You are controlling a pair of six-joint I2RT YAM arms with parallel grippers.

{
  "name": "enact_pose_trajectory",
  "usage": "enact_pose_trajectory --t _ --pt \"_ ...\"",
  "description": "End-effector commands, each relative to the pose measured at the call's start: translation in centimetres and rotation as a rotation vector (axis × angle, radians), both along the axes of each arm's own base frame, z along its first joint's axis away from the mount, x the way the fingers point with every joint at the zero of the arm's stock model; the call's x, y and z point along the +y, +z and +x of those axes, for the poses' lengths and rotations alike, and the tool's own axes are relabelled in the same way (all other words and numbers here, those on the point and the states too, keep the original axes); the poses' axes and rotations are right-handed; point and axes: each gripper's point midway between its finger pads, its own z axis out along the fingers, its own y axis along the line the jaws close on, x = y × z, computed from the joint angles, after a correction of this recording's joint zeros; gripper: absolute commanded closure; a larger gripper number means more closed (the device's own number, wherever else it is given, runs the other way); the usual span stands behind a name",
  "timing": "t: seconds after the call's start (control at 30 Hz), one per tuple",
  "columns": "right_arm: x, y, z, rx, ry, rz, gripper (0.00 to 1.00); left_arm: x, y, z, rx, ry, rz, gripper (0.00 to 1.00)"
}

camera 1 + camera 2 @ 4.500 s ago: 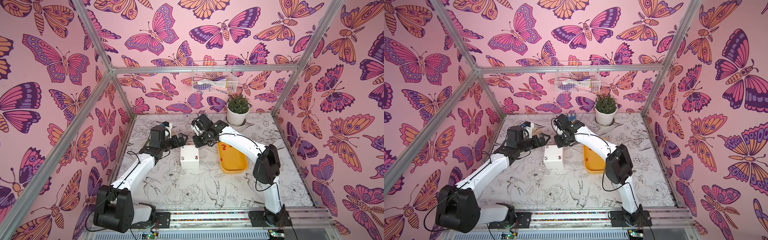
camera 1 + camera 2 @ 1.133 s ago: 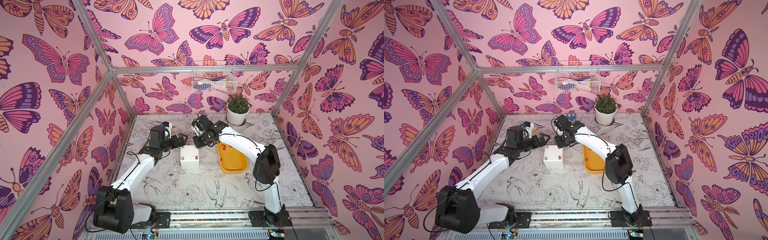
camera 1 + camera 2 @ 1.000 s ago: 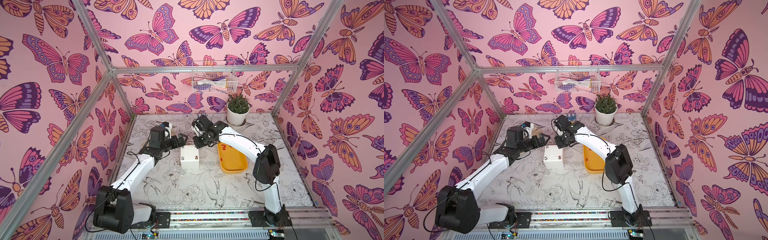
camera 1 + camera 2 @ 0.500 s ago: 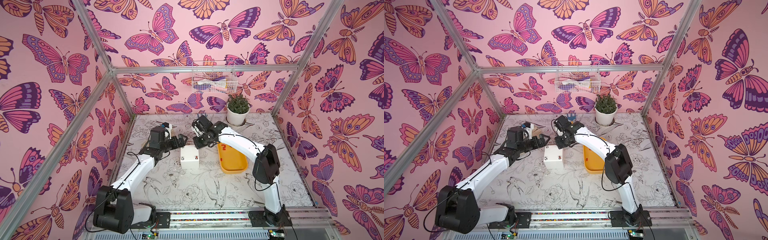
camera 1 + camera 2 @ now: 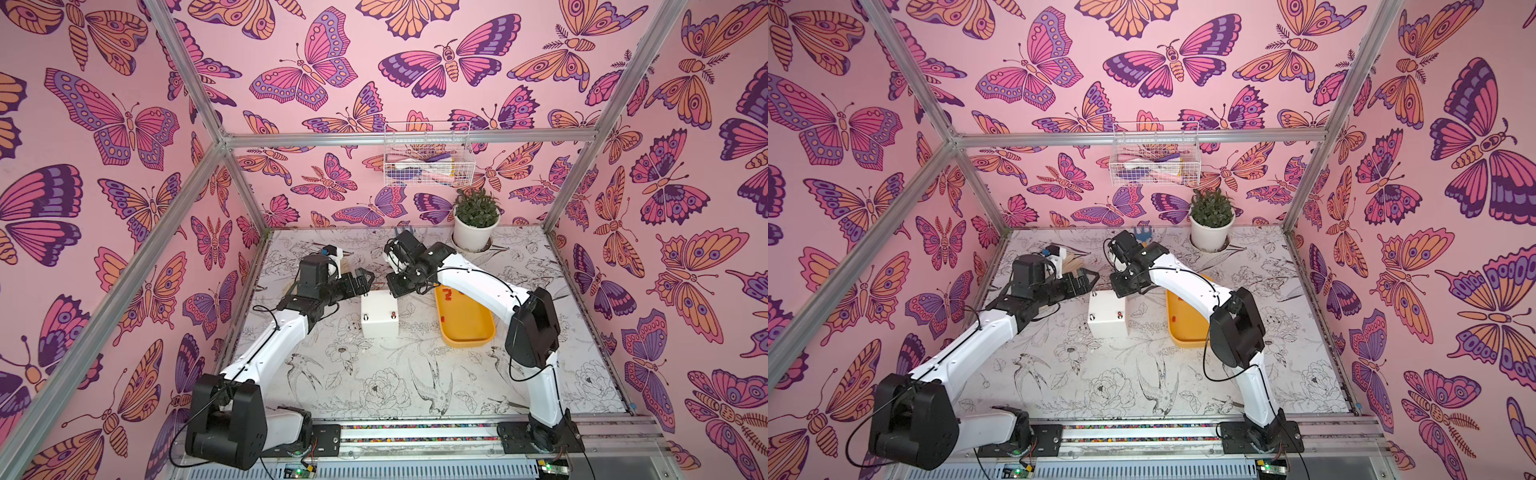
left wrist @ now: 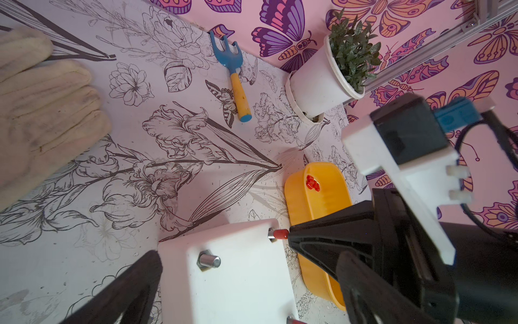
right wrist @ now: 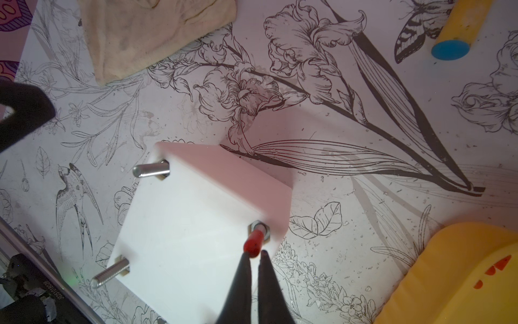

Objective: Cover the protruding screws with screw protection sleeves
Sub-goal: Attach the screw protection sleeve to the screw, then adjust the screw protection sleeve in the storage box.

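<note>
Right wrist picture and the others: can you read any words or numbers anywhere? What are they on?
"U25...": small white code, turned sideways, on a dark part at the edge of the right wrist view; the rest is too blurred to read.
Red marks in the yellow tray: screw protection sleeves, not letters.
White box, plant pot: no writing.

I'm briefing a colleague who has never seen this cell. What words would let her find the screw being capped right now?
Find the white box mid-table, beside the yellow tray. The screw stands at the box top's far corner on the tray's side. Unlike the two bare silver screws on the side away from the tray, it wears a red sleeve pinched by the right gripper.
</note>
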Motion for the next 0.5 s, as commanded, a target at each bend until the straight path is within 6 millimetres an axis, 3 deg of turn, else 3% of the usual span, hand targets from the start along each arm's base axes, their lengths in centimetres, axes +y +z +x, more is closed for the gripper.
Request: enact_pose_trajectory --t 0.0,0.2,0.47 --pt "-1.2 -3.5 -0.4 0.071 -0.016 -0.073 0.91 0.2 0.1 -0.3 -0.011 0.003 -0.009 0.0" --pt "-1.3 -3.0 -0.2 0.063 -0.025 -0.065 0.91 0.3 0.2 -0.1 -0.014 0.007 -0.007 0.0" --pt "-1.7 1.0 0.2 -0.017 -0.045 -0.012 0.89 0.2 1.4 0.3 -0.031 0.011 -0.024 0.0"
